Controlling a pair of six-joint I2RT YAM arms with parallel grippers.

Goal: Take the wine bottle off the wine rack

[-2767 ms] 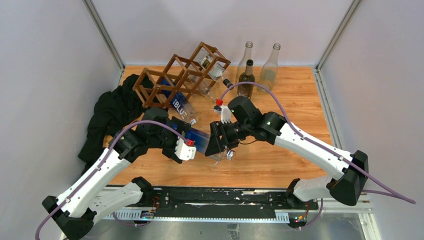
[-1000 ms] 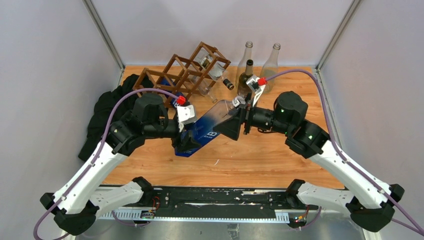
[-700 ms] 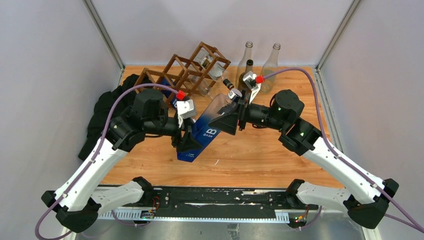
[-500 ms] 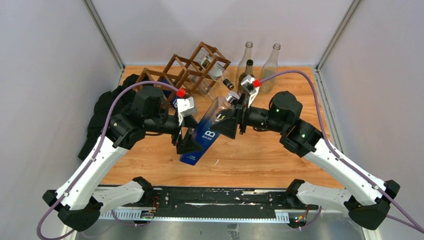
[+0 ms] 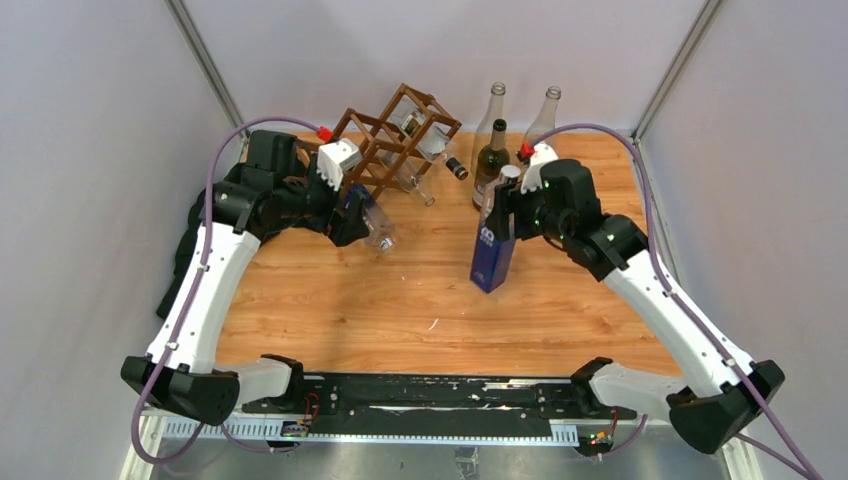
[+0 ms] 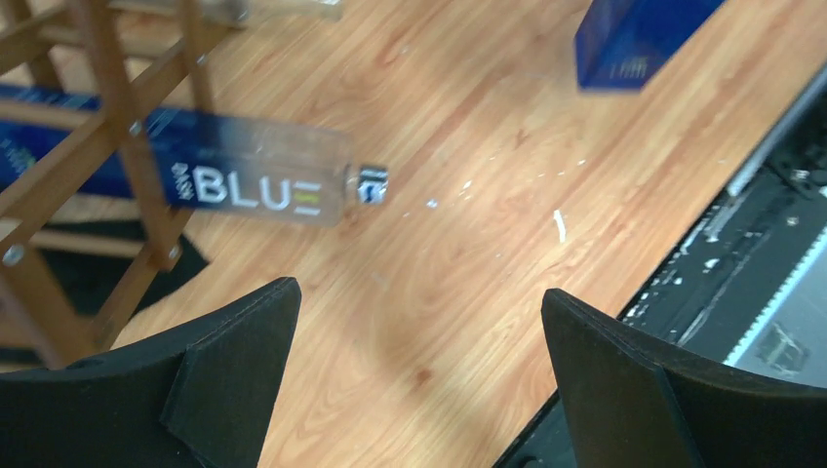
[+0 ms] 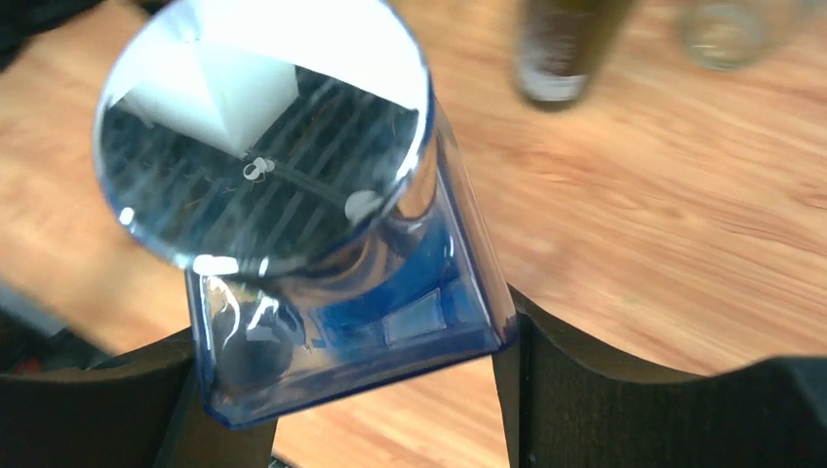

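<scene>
Transferred since a second ago: blue square bottle (image 5: 493,250) (image 7: 332,292), formerly slanted between both grippers, now upright right of the table's (image 5: 400,310) centre, a short way from the wine rack (image 5: 385,140) (image 6: 127,146) at back left; whether its base touches the wood cannot be told. Right gripper (image 5: 505,205) (image 7: 351,390) clamped on the bottle's upper body below the cap; left gripper (image 5: 350,215) (image 6: 419,380) withdrawn to the rack's near end, fingers wide apart and holding nothing, above a second bottle marked BLUE (image 5: 372,228) (image 6: 244,180) lying in the rack. Standing beyond at the back, just right of centre: one dark green bottle (image 5: 491,160) and two clear bottles (image 5: 495,110).
</scene>
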